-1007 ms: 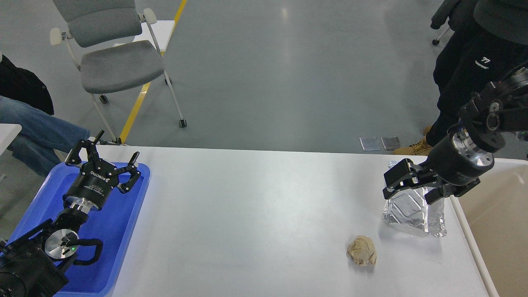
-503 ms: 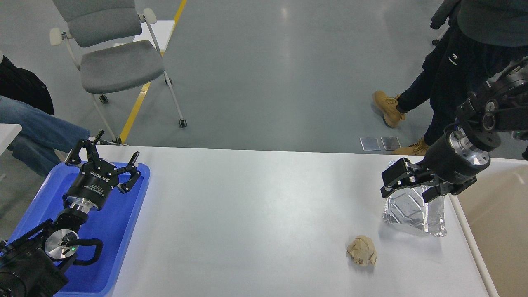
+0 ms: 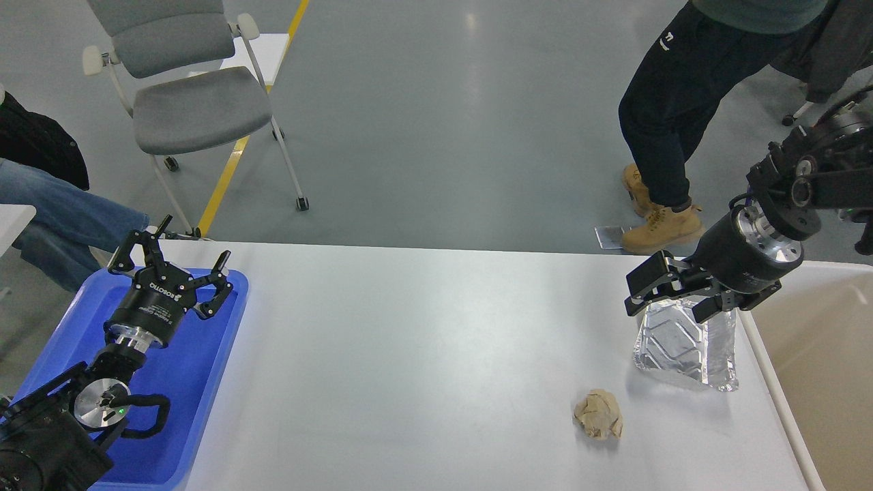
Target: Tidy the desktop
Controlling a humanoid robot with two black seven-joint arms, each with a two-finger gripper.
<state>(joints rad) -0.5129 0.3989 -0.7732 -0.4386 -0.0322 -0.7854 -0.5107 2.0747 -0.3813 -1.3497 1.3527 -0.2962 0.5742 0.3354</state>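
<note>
Crinkled clear plastic bag (image 3: 685, 348) between right gripper (image 3: 672, 300) fingers, grip unclear; left gripper (image 3: 179, 262) fingers spread, empty.

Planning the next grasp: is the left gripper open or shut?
Open. The left gripper hovers over the blue tray with its fingers spread wide and nothing between them.

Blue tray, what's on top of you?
My left gripper hangs open above the blue tray, with the arm over it. The bare blue parts hold nothing; whatever lies beneath the arm is hidden.
</note>
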